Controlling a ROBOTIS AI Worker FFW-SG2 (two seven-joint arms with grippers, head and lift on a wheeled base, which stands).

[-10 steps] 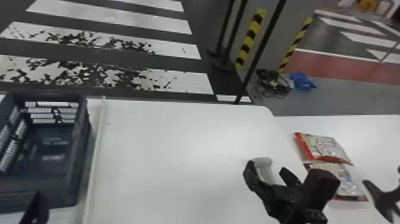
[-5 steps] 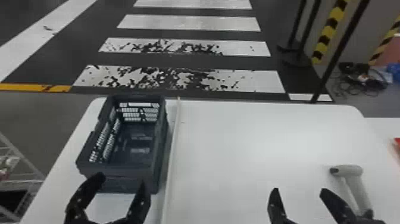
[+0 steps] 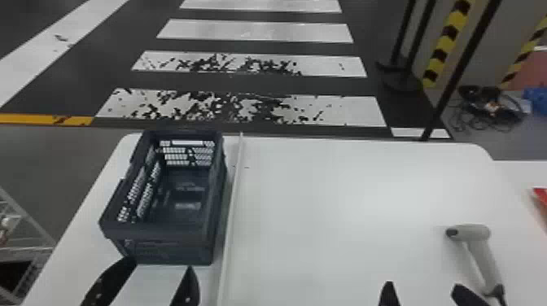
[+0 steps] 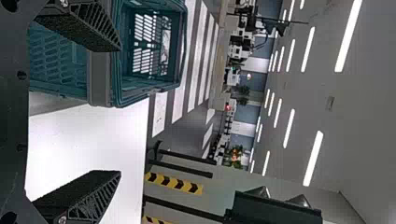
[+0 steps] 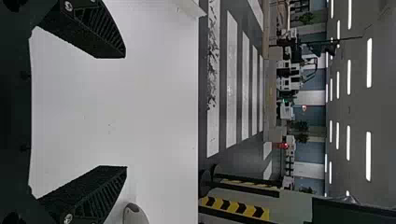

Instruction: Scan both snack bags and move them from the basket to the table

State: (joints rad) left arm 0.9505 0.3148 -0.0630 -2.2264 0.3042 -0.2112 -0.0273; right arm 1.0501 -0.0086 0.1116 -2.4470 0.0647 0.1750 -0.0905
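Note:
In the head view, my left gripper [image 3: 160, 264] is open just in front of the dark basket [image 3: 169, 232], whose inner floor shows. Farther right, my right gripper [image 3: 422, 285] stands open over the table, left of the white scanner [image 3: 481, 254]. A red piece of a snack bag [image 3: 541, 198] peeks in at the right edge. From the left wrist, the basket [image 4: 100, 81] lies beyond one finger, with nothing held in the left gripper [image 4: 119, 111]. The right wrist view has the right gripper [image 5: 125, 112] with bare fingers and the scanner's rounded head [image 5: 134, 214] beside one of them.
The white table [image 3: 325, 211] carries a thin raised strip [image 3: 232, 211] along the basket's right side. A wire rack [image 3: 24, 232] stands at the far left. Dark poles [image 3: 460, 73] and cables [image 3: 490, 110] are on the floor behind the table.
The head view has swung left, bringing the basket inward and taking the two snack bags almost out at the right. Both grippers have shifted; the right one now sits left of the scanner.

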